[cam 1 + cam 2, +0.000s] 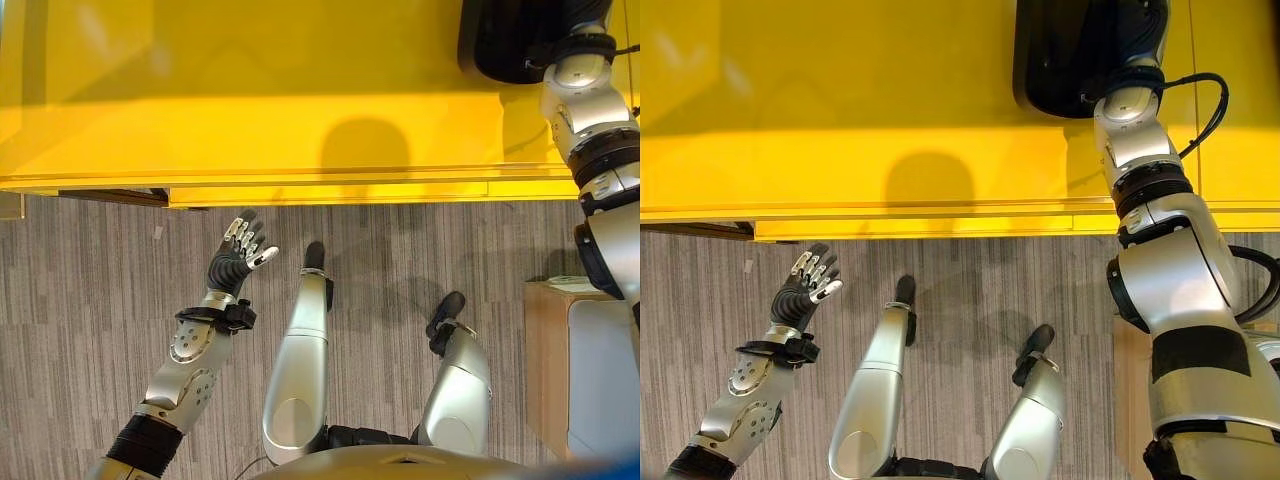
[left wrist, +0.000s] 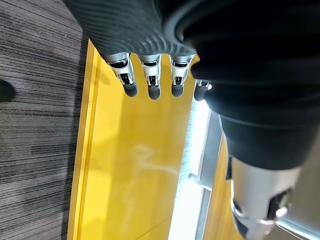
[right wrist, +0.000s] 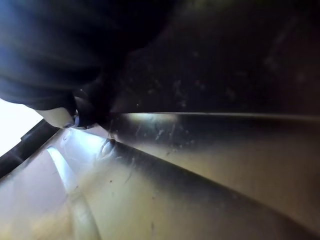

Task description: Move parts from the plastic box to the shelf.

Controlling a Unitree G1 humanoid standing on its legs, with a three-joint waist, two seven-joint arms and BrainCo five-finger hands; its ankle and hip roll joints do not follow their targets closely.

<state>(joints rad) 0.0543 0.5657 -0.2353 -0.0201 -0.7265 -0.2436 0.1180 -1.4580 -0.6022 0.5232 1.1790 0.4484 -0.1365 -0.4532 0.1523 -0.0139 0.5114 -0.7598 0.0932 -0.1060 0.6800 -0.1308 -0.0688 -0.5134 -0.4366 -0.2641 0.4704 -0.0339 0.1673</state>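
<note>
Left eye view, worktop: a glossy yellow worktop [image 1: 250, 90] spans the upper half of the frame, its front edge a thin lip running across the middle; below it lies grey striped floor [image 1: 100, 290].
Left eye view, left hand: the left hand [image 1: 238, 256] sits left of centre below the worktop edge, raised over the floor on a silver forearm coming from the lower left; fingers straight and fanned, holding nothing.
Left eye view, box: a black box [image 1: 500, 40] with rounded corners sits on the worktop at the upper right; the right arm reaches up the right side into it.
Right eye view, box: the box [image 1: 1065, 60] shows at top centre-right, dark and smooth-walled; the right arm's wrist goes over its rim, and the hand is hidden inside.
Right eye view, left hand: at lower left, same open, spread pose over the floor.
Left wrist view, left hand: silver fingers [image 2: 151, 80] with dark tips stand in a straight row past the ribbed cover, apart from the yellow surface beyond them.
Right wrist view, box interior: a dark, scuffed, shiny plastic wall [image 3: 200, 150] from very close; whether the right hand's fingers are spread or curled cannot be told, and no parts can be made out.
</note>
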